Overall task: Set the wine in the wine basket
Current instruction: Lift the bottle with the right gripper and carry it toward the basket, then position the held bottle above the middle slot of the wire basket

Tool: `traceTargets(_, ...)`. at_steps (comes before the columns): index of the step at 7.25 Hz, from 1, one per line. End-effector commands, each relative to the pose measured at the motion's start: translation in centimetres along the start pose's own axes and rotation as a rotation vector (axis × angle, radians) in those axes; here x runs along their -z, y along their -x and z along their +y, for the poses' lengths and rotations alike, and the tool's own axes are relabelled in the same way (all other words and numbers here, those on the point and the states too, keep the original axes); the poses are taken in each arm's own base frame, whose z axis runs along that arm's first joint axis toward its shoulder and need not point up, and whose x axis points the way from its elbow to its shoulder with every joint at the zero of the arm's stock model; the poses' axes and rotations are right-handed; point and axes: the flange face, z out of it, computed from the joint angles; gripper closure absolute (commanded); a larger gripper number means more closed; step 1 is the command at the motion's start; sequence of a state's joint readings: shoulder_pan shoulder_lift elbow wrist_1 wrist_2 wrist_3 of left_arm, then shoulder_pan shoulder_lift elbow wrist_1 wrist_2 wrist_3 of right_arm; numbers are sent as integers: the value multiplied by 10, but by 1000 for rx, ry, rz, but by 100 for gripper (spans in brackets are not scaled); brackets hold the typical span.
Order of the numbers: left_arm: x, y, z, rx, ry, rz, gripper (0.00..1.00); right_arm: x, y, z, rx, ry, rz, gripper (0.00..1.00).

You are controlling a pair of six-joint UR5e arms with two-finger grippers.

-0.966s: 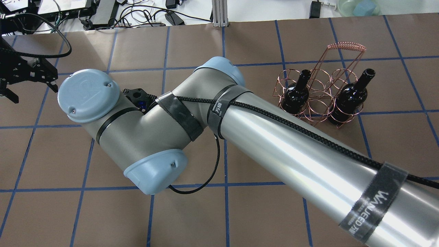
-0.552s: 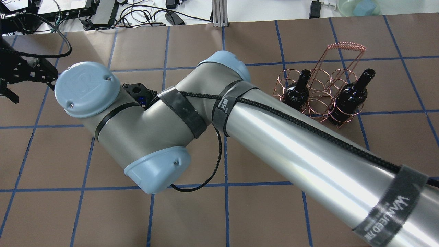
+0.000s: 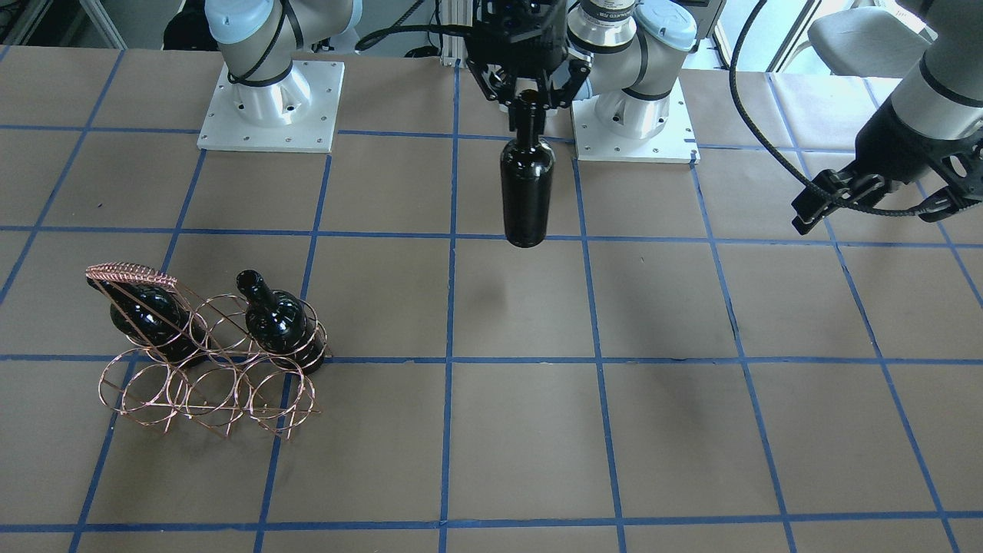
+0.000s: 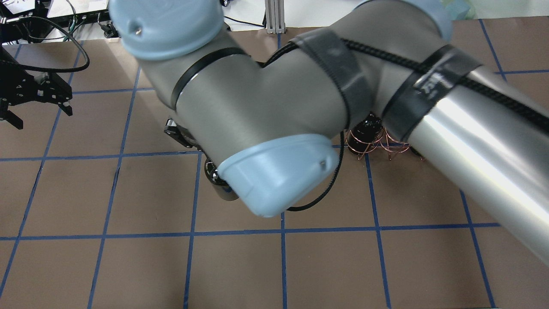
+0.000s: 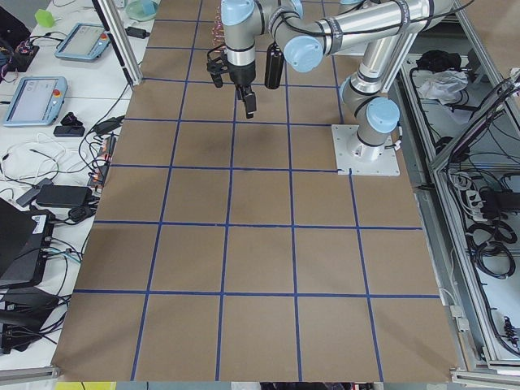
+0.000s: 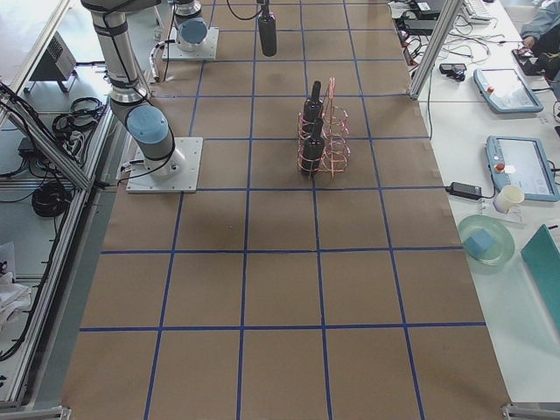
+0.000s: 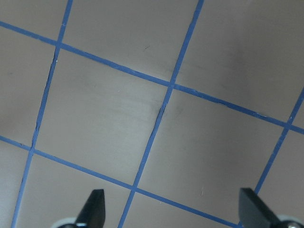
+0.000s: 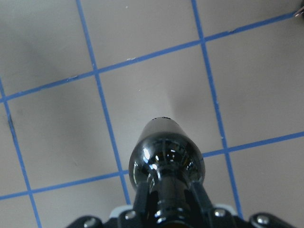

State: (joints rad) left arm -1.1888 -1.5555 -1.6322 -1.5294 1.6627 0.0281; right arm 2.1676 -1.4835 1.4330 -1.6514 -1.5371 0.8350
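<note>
My right gripper [image 3: 527, 98] is shut on the neck of a glossy black wine bottle [image 3: 527, 192] and holds it upright in the air, well above the table near the robot's bases. The right wrist view looks down the bottle [image 8: 166, 159] between the fingers. The copper wire wine basket [image 3: 201, 384] stands far off toward the right arm's side, with two look-alike bottles [image 3: 278, 321] in its back row. In the overhead view my right arm hides most of the basket [image 4: 372, 143]. My left gripper [image 3: 872, 196] is open and empty, raised at the table's left side.
The table is brown paper with a blue tape grid [image 3: 449, 359]. The arm bases stand on white plates [image 3: 269, 115] at the robot's edge. Cables and devices lie beyond the far edge [image 4: 64, 17]. The left wrist view shows only table below the open fingertips [image 7: 95, 206].
My right arm has risen toward the overhead camera and swung right, so it now covers the basket that showed before. The left gripper has stayed about where it was.
</note>
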Motion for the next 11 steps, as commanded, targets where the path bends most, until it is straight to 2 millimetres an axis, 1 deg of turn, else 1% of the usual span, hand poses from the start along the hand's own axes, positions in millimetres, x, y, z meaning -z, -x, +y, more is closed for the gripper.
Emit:
traceTargets(1,1,0,0,7,-2,0,0,59,-98,-33,34,28,67,100)
traceTargets(2,0,0,0,13,0,3,0,76,-141,-46,96,39,116,100)
traceTargets(3,-1,-1,0,16,1,12,0,86,-175,-68,128,27,137,100)
traceTargets(4,0,-5,-3,8,-18,15,0,91,-204,-91,151,24,140,100)
traceTargets(5,5,-20,-3,-20,-49,16,0,93,-231,-110,171,24,155,100)
traceTargets(6,10,-48,5,-77,-62,15,0,93,-256,-127,174,28,154,100)
traceTargets(7,18,-86,17,-150,-87,18,0,90,-284,-147,172,39,153,100)
traceTargets(8,23,-124,30,-192,-111,71,0,90,-308,-159,184,47,152,100)
traceTargets(9,26,-147,41,-205,-107,141,0,89,-313,-165,200,41,150,100)
traceTargets(10,30,-148,44,-209,-114,135,0,80,-311,-184,200,5,141,100)
traceTargets(11,30,-148,45,-211,-112,128,0,60,-310,-208,200,3,132,100)
